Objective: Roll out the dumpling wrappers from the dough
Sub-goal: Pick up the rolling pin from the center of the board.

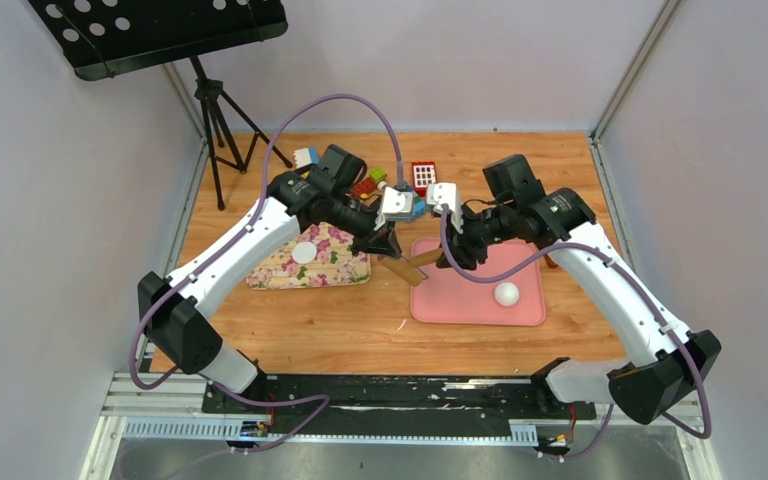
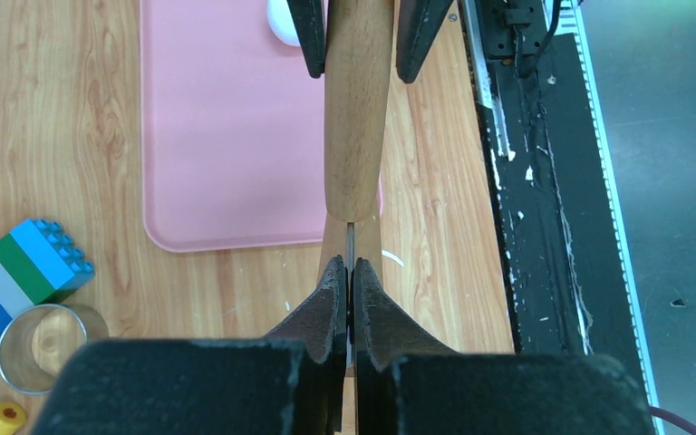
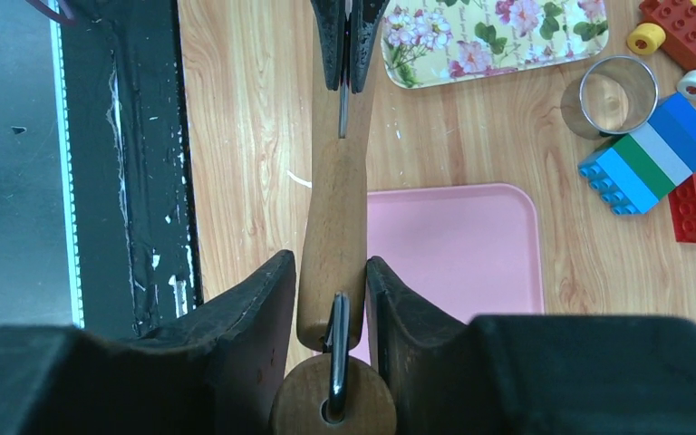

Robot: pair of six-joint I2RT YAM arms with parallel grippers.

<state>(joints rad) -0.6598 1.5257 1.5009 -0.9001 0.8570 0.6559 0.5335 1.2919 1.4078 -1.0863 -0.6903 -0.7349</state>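
pin: between left gripper and right gripper, one end in each | mat: under right gripper | dough: on mat, right of and before right gripper | tray: left of left gripper, wrapper on it | blocks: behind both grippers, ring beside them

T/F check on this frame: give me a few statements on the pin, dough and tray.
1. The left hand and right hand both grip the wooden rolling pin. True.
2. The dough ball sits on the floral tray. False: it lies on the pink mat.
3. A round white wrapper lies on the floral tray. True.
4. The rolling pin is pressing on the dough ball. False: the pin is at the mat's left edge, apart from the ball.
5. The metal ring stands on the pink mat. False: it stands on the wooden table beside the toy blocks.
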